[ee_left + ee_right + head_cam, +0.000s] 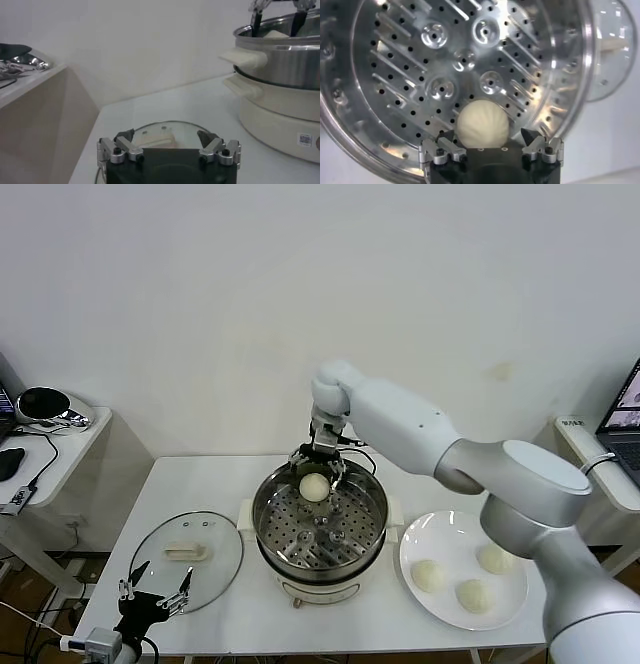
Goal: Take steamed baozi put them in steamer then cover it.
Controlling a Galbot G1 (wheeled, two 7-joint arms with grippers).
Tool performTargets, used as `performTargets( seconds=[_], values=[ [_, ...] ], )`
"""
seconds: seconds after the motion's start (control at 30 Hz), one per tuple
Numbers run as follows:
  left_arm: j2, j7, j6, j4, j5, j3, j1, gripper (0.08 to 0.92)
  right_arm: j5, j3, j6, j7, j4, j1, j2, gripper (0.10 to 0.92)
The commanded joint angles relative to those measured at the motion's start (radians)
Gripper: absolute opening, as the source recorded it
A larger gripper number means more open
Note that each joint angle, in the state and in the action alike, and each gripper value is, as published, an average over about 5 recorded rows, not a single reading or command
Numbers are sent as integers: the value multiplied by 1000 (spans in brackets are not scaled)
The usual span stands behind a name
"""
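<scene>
The steamer [262, 514] stands mid-table on its white base; it also shows in the left wrist view [285, 60]. One baozi [314, 487] lies on the perforated tray [465, 65] at the pot's far side. My right gripper [320, 466] hangs just above it, fingers spread wide on either side, with a gap to the baozi [483, 124]. Three more baozi [474, 595] lie on the white plate [415, 534] to the right. My left gripper [155, 599] is open and empty near the table's front left, beside the glass lid [190, 559].
The lid [160, 131] lies flat on the table left of the steamer, cream handle up. A low side table [60, 434] with a dark round object stands at far left. A laptop [628, 409] sits at far right.
</scene>
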Motion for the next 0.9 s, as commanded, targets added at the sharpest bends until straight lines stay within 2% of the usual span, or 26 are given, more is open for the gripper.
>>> performTargets(
  seconds=[0.03,0.17,0.3,0.43,0.67,0.9],
  values=[
    [15,6,6,-5,-1,-2,-5,823,389,-84,-436,-18,331,170,-268,823],
    [15,11,17,-18,-6,6,-9,823,481,-155,-674,-15,458,260,-427,823],
    [17,16,21,-23,2,23,-7,823,503,-186,-950,-54,531,309,-551,823],
    [16,22,33,-25,10,33,-5,823,512,-184,-1121,-50,596,308,-669,812],
    [5,21,51,-41,16,48,8,823,406,-140,-1253,-26,732,178,-817,821],
    [-1,31,54,-63,24,45,35,823,297,31,-1232,26,736,-113,-860,823]
  ],
)
